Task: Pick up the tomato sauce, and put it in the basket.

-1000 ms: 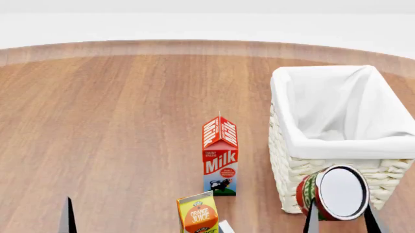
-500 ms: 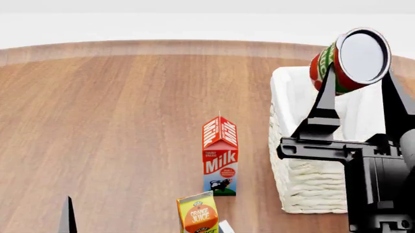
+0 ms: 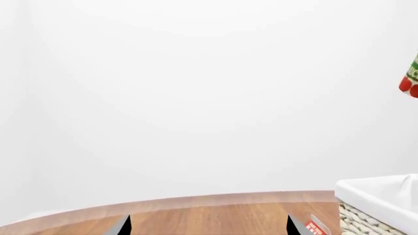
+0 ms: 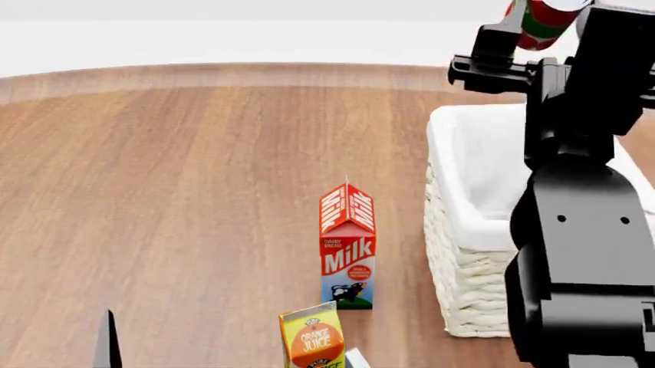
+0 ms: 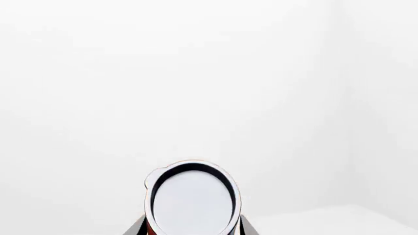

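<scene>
The tomato sauce (image 4: 541, 17), a red and green tin, is held high at the top right of the head view, above the back of the basket (image 4: 458, 165). My right gripper (image 4: 544, 23) is shut on it, and the black right arm hides much of the basket. In the right wrist view the can's silvery top (image 5: 193, 198) sits between the fingers of the right gripper (image 5: 193, 230). A sliver of the can (image 3: 410, 81) and a basket corner (image 3: 379, 193) show in the left wrist view. My left gripper (image 3: 209, 226) is open and empty, low at the front left.
A red milk carton (image 4: 348, 245) stands left of the basket. An orange juice carton (image 4: 312, 337) stands in front of it at the bottom edge. The round wooden table (image 4: 184, 192) stretches to the left. One left fingertip (image 4: 106, 341) shows at the bottom left.
My right arm has risen with the can, from low in front of the basket to high above its far part. The left gripper and the cartons have not moved.
</scene>
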{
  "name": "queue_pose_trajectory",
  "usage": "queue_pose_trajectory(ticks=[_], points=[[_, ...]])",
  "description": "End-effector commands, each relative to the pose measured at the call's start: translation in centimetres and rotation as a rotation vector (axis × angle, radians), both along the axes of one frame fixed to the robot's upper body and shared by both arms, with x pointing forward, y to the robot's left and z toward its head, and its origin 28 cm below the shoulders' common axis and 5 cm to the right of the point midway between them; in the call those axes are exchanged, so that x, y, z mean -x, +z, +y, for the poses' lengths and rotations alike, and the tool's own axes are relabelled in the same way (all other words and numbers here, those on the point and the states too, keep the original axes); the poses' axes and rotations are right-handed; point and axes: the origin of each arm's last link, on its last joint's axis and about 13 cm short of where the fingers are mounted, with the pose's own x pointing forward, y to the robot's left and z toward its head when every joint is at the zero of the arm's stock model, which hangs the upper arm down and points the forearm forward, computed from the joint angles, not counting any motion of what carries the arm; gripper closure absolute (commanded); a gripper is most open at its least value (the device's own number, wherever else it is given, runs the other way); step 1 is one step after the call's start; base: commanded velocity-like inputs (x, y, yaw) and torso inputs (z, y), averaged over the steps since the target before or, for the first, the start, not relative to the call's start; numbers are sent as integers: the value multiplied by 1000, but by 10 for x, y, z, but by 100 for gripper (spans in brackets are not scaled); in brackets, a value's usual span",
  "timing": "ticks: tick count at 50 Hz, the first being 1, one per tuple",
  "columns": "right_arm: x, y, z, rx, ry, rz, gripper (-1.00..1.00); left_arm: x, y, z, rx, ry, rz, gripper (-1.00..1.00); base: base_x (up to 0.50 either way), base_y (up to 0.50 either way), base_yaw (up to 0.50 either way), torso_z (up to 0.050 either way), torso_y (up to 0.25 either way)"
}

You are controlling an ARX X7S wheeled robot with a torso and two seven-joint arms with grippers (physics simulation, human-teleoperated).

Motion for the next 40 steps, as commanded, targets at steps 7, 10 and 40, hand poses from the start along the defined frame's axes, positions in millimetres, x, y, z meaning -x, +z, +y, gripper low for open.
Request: queue_pose_trajectory(ticks=[7, 10, 40], points=[[-37, 11, 2, 60, -84, 59, 100, -1, 0, 0, 1, 2, 2, -100, 0, 0, 0, 0, 0], [-44, 15, 1, 51, -79, 69, 100, 0, 0, 0, 1, 1, 1, -100, 0, 0, 0, 0, 0], [-48, -22, -9, 73, -72, 396, 100, -2, -2, 0, -1, 3, 6, -100, 0, 0, 0, 0, 0]])
